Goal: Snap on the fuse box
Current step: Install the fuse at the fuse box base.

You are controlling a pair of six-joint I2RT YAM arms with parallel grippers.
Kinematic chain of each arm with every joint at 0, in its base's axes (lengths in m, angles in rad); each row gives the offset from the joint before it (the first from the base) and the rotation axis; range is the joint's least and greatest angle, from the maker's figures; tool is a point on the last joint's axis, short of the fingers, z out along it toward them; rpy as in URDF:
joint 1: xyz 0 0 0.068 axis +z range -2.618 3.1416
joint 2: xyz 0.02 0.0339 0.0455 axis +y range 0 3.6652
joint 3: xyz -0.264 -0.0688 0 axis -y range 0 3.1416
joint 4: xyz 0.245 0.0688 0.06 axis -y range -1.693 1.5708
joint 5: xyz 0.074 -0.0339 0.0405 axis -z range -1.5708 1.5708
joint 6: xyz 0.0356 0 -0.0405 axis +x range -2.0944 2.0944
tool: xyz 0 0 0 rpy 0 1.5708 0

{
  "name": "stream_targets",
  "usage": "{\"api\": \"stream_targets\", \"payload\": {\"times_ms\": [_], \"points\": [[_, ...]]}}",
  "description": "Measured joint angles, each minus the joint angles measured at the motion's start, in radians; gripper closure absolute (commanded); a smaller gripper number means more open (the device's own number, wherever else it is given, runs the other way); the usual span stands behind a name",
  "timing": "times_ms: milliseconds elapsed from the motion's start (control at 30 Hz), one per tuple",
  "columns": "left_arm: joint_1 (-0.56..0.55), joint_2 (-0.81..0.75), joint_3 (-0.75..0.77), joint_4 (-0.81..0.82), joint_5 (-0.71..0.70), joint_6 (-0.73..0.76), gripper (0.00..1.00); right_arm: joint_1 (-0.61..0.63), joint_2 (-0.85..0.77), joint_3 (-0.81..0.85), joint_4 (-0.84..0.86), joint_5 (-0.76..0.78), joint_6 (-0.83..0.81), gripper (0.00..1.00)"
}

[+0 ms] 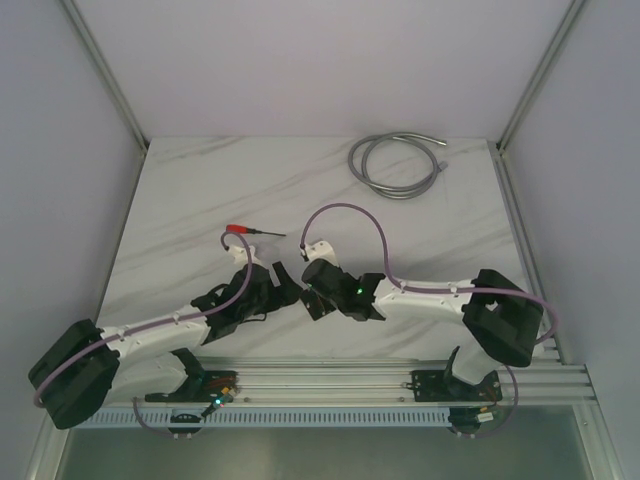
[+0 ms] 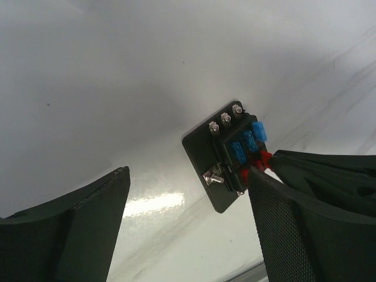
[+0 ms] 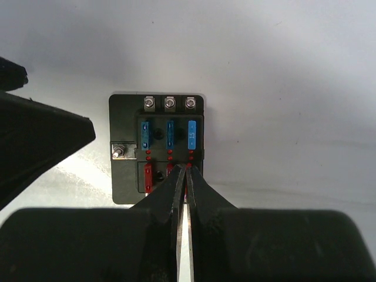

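Observation:
The fuse box point(image 3: 126, 123) is a black block lying flat on the white marble table, with three blue fuses above a row of red ones and three screws at its far edge. My right gripper point(image 3: 188, 168) is shut, its tips pressed together on the box's lower right red fuse; whether they pinch it is not visible. In the left wrist view the fuse box point(image 2: 202, 153) lies close to my right-hand finger point(image 2: 282, 223). My left gripper point(image 2: 187, 174) stands wide open with part of the fuse box in view between its fingers. From above, both grippers point(image 1: 298, 288) meet and hide part of the box.
A red-handled screwdriver point(image 1: 245, 230) lies behind the left arm. A coiled grey cable point(image 1: 395, 165) rests at the back right. The mounting rail point(image 1: 350, 380) runs along the near edge, and frame posts stand at the table's sides.

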State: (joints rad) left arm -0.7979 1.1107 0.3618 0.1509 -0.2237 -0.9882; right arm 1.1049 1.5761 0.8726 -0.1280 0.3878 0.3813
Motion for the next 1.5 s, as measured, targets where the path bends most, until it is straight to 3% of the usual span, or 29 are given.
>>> {"api": "stream_targets", "payload": {"times_ms": [433,767,1033,1500], "points": [[-0.023,0.051,0.001,0.031,0.105,-0.037,0.32,-0.019,-0.012,0.003,-0.056,-0.007,0.029,0.83],[-0.049,0.129,0.023,0.056,0.126,-0.051,0.40,-0.020,-0.019,0.003,-0.075,-0.017,0.031,0.85],[-0.060,0.156,0.026,0.074,0.135,-0.058,0.42,-0.024,-0.019,0.011,-0.094,-0.029,0.034,0.75],[-0.067,0.181,0.038,0.093,0.141,-0.066,0.44,-0.024,-0.040,0.017,-0.149,-0.084,0.068,0.74]]}}
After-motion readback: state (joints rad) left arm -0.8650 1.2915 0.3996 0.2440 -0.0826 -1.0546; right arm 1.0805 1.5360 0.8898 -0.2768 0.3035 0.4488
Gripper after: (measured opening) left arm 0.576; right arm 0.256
